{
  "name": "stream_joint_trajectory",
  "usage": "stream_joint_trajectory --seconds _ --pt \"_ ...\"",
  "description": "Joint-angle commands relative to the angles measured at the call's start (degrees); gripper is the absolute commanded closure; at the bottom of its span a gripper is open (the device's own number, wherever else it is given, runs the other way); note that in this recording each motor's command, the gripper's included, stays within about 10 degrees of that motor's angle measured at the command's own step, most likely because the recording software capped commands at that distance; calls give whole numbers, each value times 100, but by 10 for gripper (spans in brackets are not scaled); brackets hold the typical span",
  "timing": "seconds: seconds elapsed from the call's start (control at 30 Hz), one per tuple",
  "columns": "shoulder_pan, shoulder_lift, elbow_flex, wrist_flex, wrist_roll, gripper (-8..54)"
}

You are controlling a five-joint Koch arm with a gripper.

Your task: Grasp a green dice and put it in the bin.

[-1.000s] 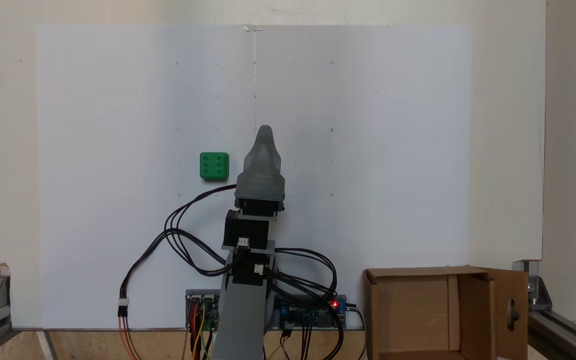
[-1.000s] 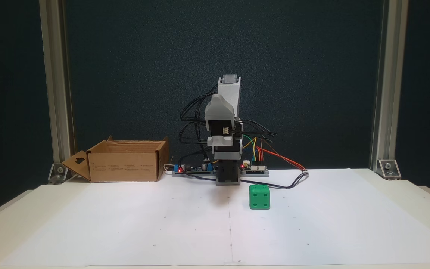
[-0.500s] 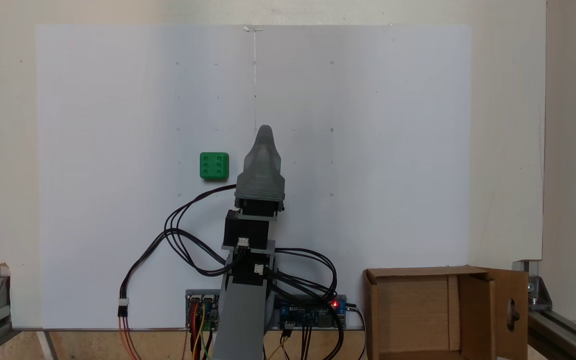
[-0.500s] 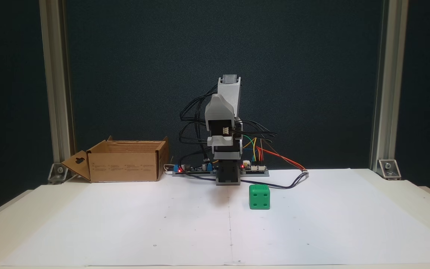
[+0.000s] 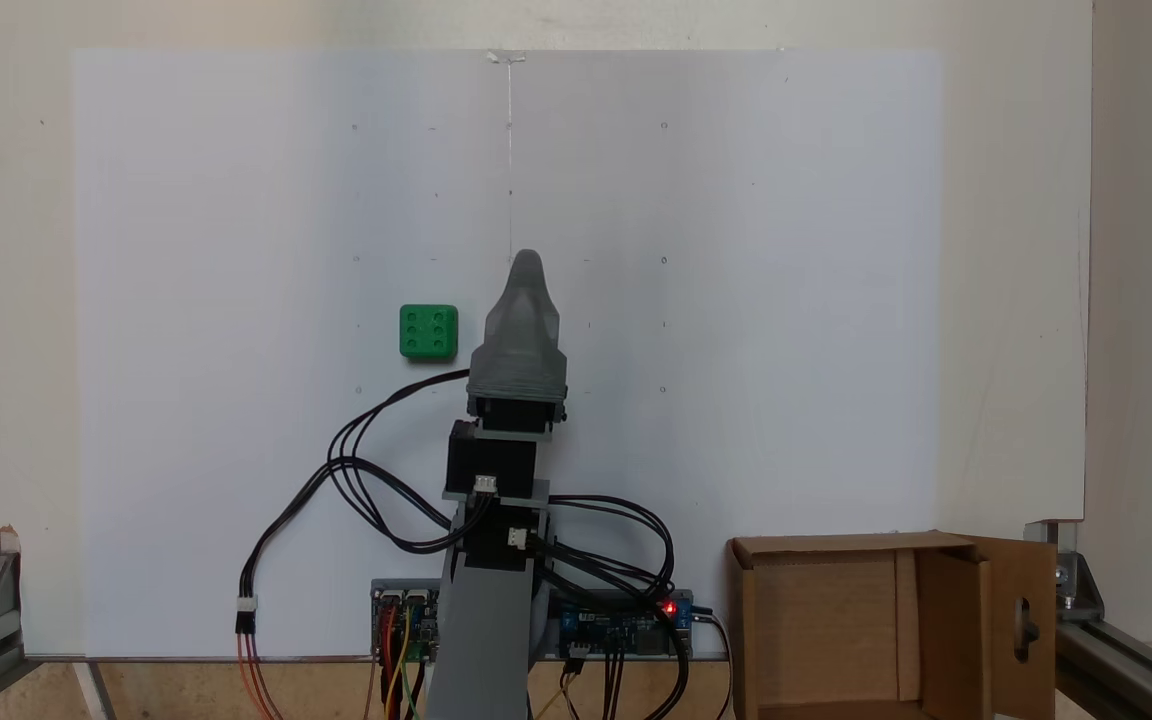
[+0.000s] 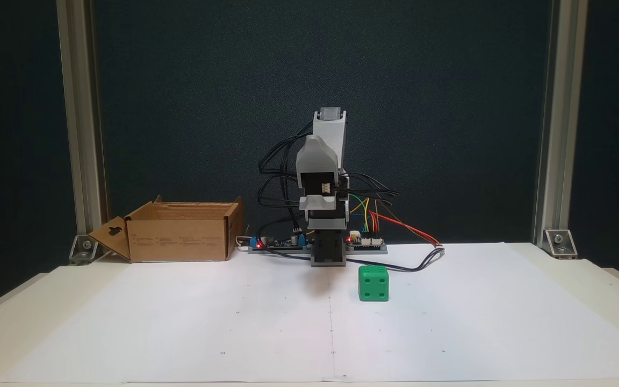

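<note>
1. Compared with a second ago, the gripper [image 5: 526,262] is shifting very slightly toward the left of the top-down fixed view, a nudge toward the dice [image 5: 428,332]. Nothing else is moving.

2. To my eye this means the reach is only just beginning. The arm [image 6: 324,183] is staying folded upright over its base, and the whole task is still waiting to be done.

3. The dice is sitting alone on the white sheet [image 5: 736,300], untouched, just left of the gripper in the top-down view and right of the arm in the front fixed view [image 6: 373,283]. The top face is showing six pips.

4. The bin [image 5: 841,620] is standing open and empty as far as can be seen, well apart from the dice, with its keyhole flap hanging outward. Its near edge is being cut off by the bottom of the top-down frame.

5. The jaws are lying one behind the other under the grey shell, so I cannot tell whether the claw is wide or narrow. It is holding nothing.

6. In the front view the gripper tip is blending into the arm's own body, and cables [image 5: 356,470] are cluttering the base.
</note>
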Motion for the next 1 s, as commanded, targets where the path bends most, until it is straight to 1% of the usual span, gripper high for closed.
stream_joint_trajectory --seconds 0.0,0.1,0.27,0.37,0.63,0.8,0.97 --pt "-44 606 -97 229 -264 28" --pt "-9 606 -694 1230 -343 26" --pt "167 606 -2153 3259 -343 19" --pt "158 606 -2549 4419 -343 11" --pt "35 615 -3885 7521 -299 25" --pt "-79 606 -4878 9446 158 30" --pt "-624 598 -5572 11301 545 33"
